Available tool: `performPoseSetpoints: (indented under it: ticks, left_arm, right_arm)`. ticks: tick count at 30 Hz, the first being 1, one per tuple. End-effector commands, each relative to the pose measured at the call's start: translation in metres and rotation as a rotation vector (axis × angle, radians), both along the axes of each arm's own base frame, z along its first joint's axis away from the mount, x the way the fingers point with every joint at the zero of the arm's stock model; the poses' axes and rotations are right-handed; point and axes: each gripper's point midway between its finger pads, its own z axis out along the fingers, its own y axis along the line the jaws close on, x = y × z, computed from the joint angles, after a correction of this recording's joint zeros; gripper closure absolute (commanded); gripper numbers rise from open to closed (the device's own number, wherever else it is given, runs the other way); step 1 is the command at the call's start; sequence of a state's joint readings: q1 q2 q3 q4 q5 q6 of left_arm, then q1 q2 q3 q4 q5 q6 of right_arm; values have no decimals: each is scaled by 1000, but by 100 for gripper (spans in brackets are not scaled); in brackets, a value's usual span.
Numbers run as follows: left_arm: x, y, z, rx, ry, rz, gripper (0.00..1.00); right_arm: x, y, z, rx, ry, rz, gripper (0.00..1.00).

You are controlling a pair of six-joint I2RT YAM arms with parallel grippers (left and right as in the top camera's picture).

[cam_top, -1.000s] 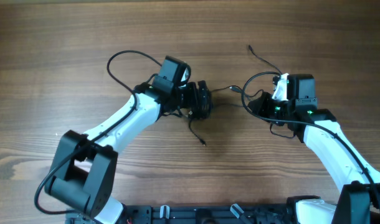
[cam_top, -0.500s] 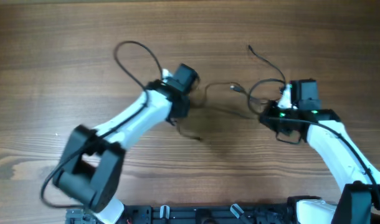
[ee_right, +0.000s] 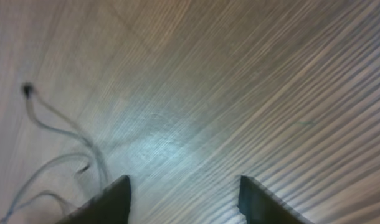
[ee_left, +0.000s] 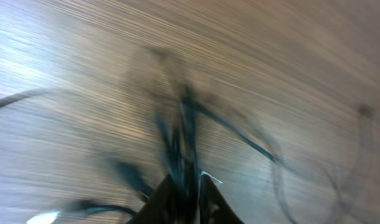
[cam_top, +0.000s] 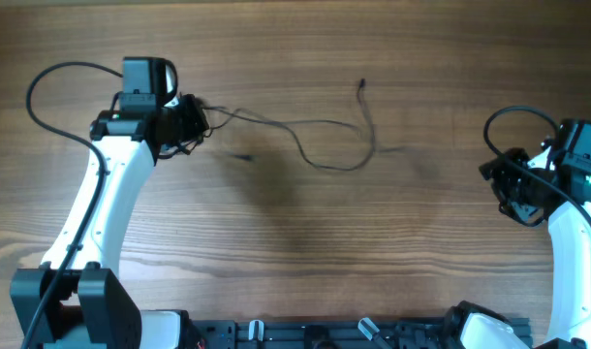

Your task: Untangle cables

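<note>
The cables (cam_top: 334,167) are thin black cords stretched across the middle of the wooden table, with one end (cam_top: 362,87) curling toward the far side. At the far left, my left gripper (cam_top: 193,121) is shut on the bunched end of the cables. In the blurred left wrist view the cords (ee_left: 185,134) run out from between the nearly closed fingertips of this gripper (ee_left: 189,190). My right gripper (cam_top: 499,180) is at the far right, away from the cords. It stands open (ee_right: 184,199) with only bare wood between its fingers. A pale loop of cord (ee_right: 59,127) lies to its left.
The left arm's thick black cable (cam_top: 44,87) loops out over the table's far left. The right arm's own cable (cam_top: 518,114) arches above its wrist. A dark rail (cam_top: 305,334) runs along the table's near edge.
My left arm has swung far to the left, dragging the cables out into a long line. My right gripper has opened, let go of the cords and moved off to the right.
</note>
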State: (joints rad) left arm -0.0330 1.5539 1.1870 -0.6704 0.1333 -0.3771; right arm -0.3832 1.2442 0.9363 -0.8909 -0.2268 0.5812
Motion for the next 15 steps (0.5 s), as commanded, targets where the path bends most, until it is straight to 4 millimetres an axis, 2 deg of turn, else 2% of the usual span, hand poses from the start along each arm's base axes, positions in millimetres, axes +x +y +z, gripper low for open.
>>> performPoseSetpoints:
  ticks: [1,3,7,8,9,10,13,15]
  left_arm:
    - [-12,-77,26,-266,-24,-264,81]
    - [-23,-100,24,-269,0,-321,81]
    - [-54,-167,24,-270,21,-511,78]
    - [-62,-184,24,-241,12,-557,46]
    - [-65,-191,21,-194,-1,-570,13]
    - [-65,-194,18,-137,-16,-569,0]
    - [-63,-193,13,20,-55,-548,0]
    - [-70,-202,13,21,-56,-575,0]
  right_arm:
    - [2,0,4,-5,-7,-2,28]
    - [4,7,6,34,-23,15,26]
    - [5,12,7,59,-33,25,22]
    - [5,12,7,59,-33,25,20]
    - [5,12,7,58,-34,25,18]
    - [5,12,7,58,-34,25,15]
    - [5,12,7,59,-32,25,11]
    - [4,12,6,62,-26,25,8]
